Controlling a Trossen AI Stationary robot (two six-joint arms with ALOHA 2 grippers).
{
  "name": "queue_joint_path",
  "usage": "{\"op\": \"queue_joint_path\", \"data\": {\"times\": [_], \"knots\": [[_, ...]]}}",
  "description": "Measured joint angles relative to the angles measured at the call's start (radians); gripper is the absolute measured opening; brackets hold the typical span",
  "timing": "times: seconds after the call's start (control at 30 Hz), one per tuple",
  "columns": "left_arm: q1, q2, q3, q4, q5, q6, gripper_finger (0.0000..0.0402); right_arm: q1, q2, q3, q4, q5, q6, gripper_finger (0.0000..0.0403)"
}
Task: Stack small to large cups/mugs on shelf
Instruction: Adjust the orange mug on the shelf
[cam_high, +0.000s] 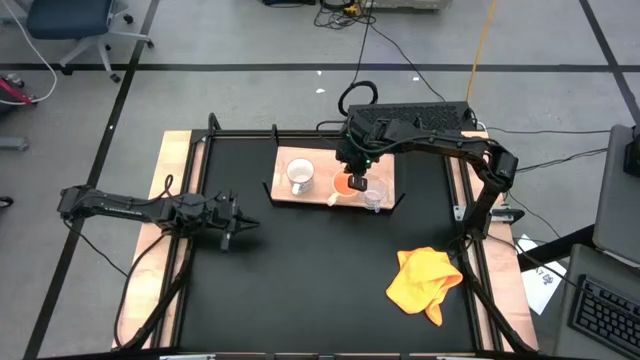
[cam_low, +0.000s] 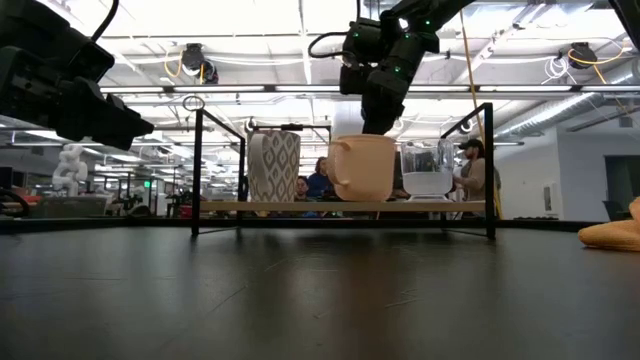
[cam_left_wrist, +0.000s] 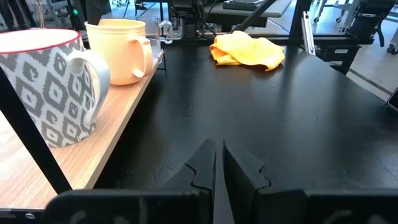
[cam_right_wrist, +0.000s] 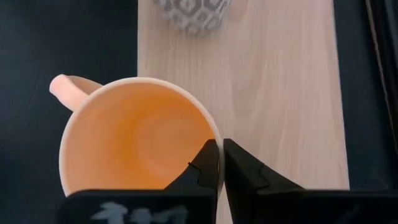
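1. Right end effector (cam_right_wrist: 221, 163) hangs over the shelf (cam_high: 318, 195), pointing straight down at the rim of the orange-yellow mug (cam_right_wrist: 138, 138). Its fingers are pinched together with only a sliver between them and hold the mug's wall. In my right wrist view the tips sit right at the mug's rim, one on either side of it.
2. All three vessels stand upright in a row on the shelf: the white patterned mug (cam_high: 299, 177) at one end, the orange-yellow mug in the middle, and the clear glass cup (cam_high: 373, 197) at the other end, just beside the orange one. None is nested in another, so I judge the stacking has not begun.
3. My guess is that the right arm is there because the middle mug is its current target.
4. Left end effector (cam_left_wrist: 217, 163) waits low over the bare bench (cam_high: 300, 280), well apart from the shelf, fingers nearly closed and empty, aimed along the shelf's front edge.
5. A yellow cloth (cam_high: 425, 283) lies crumpled on the bench near the right side, clear of the work.
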Motion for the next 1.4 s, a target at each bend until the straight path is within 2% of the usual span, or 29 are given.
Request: {"op": "queue_joint_path", "data": {"times": [0.43,0.9,1.4], "knots": [[0.0,0.001,0.0,-0.009,0.0,0.0,0.0033,0.008,0.147,0.188,-0.144,-0.004,-0.021,0.0002],[0.0,0.005,0.0,-0.017,0.0,-0.002,0.0033,0.018,0.149,0.192,-0.135,0.005,-0.222,0.0002],[0.0,0.005,0.0,-0.016,0.0,-0.006,0.0033,0.026,0.149,0.192,-0.141,0.055,-0.351,0.0002]]}}
